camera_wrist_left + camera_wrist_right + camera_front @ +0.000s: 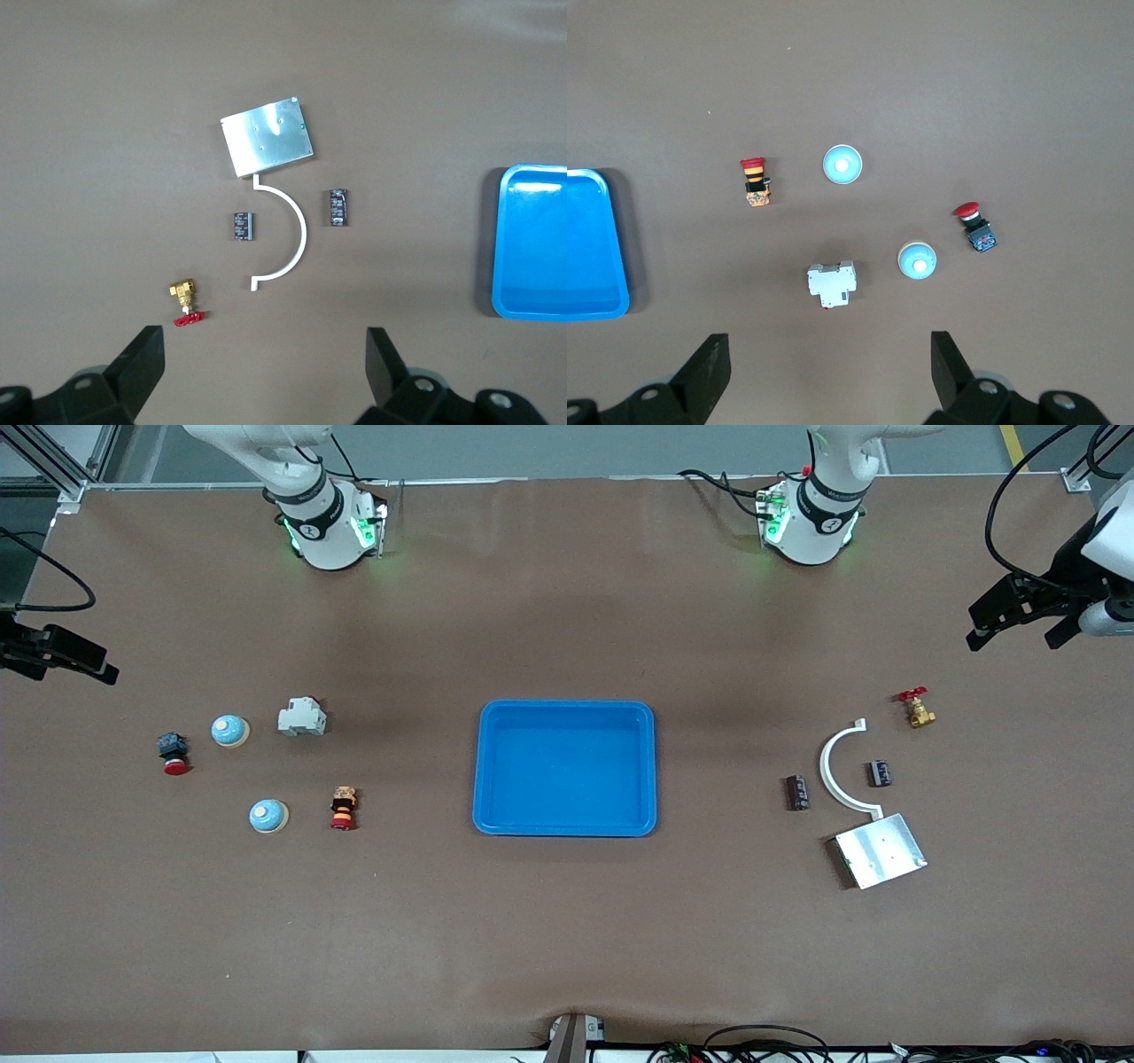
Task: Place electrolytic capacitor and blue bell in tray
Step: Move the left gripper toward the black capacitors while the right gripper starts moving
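Note:
The bright blue tray (567,766) lies empty at the table's middle; its edge shows in the left wrist view (532,239) and the right wrist view (589,248). Two black electrolytic capacitors (798,792) (879,772) lie toward the left arm's end, also in the left wrist view (338,206) (244,226). Two blue bells (230,731) (268,816) stand toward the right arm's end, also in the right wrist view (918,260) (842,164). My left gripper (1019,624) (264,354) hangs open and empty over the table's left-arm end. My right gripper (53,657) (828,354) hangs open and empty over the right-arm end.
A white curved bracket (837,766) lies between the capacitors, with a silver plate (880,850) and a brass valve (917,708) nearby. Near the bells are a white breaker (301,717), a red push button (173,753) and an orange-red stop button (344,807).

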`<state>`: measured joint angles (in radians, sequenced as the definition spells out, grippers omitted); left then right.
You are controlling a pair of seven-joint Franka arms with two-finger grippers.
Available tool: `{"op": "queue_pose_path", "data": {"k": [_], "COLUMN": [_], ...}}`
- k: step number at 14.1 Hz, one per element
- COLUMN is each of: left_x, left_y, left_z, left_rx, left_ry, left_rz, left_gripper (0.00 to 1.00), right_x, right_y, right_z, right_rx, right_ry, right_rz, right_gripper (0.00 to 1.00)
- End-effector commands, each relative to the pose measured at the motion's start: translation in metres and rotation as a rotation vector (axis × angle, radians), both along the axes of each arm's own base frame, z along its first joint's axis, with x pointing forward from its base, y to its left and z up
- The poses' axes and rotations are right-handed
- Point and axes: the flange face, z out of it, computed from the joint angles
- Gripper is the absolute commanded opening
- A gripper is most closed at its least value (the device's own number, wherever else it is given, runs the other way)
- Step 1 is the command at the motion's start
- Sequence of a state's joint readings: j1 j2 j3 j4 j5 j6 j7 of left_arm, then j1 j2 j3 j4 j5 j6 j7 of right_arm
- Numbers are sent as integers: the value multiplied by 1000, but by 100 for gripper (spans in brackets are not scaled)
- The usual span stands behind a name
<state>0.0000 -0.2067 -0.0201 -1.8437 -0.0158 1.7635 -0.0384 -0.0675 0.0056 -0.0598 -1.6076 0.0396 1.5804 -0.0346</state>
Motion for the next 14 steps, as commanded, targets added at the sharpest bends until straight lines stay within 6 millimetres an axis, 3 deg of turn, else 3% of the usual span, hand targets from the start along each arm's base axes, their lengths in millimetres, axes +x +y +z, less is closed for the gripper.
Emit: {"op": "queue_pose_path", "data": {"k": [1,8,11,14], "left_x": [0,4,6,22], "left_y": [3,5,5,17], "left_z": [2,-7,-24,-50], "left_rx": [16,13,13,15], "left_ry": [-3,19,94,146], "left_rz": [-17,-8,-9,15], "left_gripper": [100,100,100,100], "right_x": [-8,-9,-9,-9], "right_y": [-1,-1,-2,-2], "right_z": [4,5,5,5], "right_rx": [15,15,15,15], "right_ry": [-15,-16,-16,-16], "right_rz": [-13,-11,-11,-8], "right_gripper": [100,100,100,100]}}
